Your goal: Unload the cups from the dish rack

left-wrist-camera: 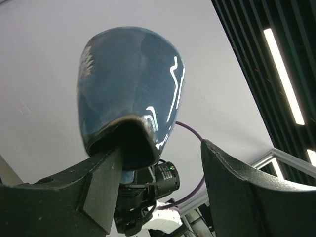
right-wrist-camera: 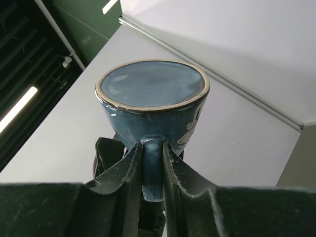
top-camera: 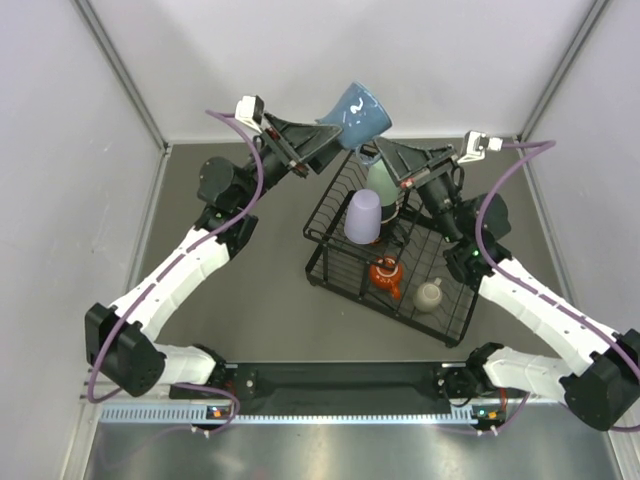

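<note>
The blue mug (top-camera: 359, 112) is held in the air above the far end of the black wire dish rack (top-camera: 318, 262). My right gripper (top-camera: 373, 152) is shut on its handle; the right wrist view shows both fingers (right-wrist-camera: 132, 163) clamping the handle below the mug (right-wrist-camera: 150, 91). My left gripper (top-camera: 334, 138) is open, with its left finger at the rim of the mug (left-wrist-camera: 128, 84) and its right finger apart from it. In the rack are a lavender tumbler (top-camera: 363, 215), a mint-green tumbler (top-camera: 381, 182), an orange cup (top-camera: 386, 272) and a beige mug (top-camera: 430, 295).
The rack sits at an angle, right of centre on the dark table (top-camera: 250, 290). White walls enclose the table on three sides. Both arms reach inward and meet over the rack's far end.
</note>
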### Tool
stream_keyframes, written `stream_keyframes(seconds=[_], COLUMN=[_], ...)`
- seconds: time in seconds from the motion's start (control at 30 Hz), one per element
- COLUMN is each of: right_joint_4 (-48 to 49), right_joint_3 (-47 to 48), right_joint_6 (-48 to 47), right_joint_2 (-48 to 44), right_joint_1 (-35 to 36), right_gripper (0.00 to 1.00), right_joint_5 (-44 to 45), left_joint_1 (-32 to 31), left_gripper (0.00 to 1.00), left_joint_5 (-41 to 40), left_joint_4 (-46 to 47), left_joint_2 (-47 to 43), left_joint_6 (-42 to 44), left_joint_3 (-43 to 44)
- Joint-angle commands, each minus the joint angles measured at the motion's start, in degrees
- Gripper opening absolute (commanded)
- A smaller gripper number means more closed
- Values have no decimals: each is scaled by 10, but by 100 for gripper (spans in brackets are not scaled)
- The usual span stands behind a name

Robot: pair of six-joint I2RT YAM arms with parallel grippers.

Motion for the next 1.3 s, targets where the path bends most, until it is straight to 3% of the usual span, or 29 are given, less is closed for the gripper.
stream_keyframes(seconds=[0.0,0.13,0.27,0.3,0.33,0.4,0.43,0.53,0.67,0.73,0.97,1.07,1.27], right_joint_4=[107,119,129,128,123,116,105,65,-77,-117,-305,-381,-496], right_joint_3=[-16,-36,-47,-50,-50,-50,-50,-46,-35,-29,43,70,81], right_joint_6=[21,27,30,29,27,16,11,-27,-109,-135,-258,-300,-370], right_joint_2=[-4,-1,2,2,1,-3,-8,-34,-93,-130,-207,-212,-232], right_joint_1=[20,29,31,32,31,31,32,31,32,31,32,32,31], right_gripper=[0,0,0,0,0,3,19,52,83,96,100,100,100], right_joint_5=[1,2,2,2,1,-1,-4,-12,-2,5,2,-4,35], left_joint_1=[-4,-10,-11,-11,-11,-11,-10,-4,10,27,126,165,223], left_gripper=[67,52,28,8,0,0,0,0,0,0,0,0,0], left_joint_5=[-2,8,10,10,10,7,5,15,3,-22,-132,-195,-264], left_joint_4=[67,81,72,68,61,40,32,-34,-177,-296,-599,-712,-768], left_joint_2=[0,6,5,6,1,-4,-9,-22,-45,-57,-56,-13,91], left_joint_6=[1,0,4,5,7,19,31,75,165,235,426,490,580], left_joint_3=[14,16,12,11,9,7,12,47,109,155,293,346,332])
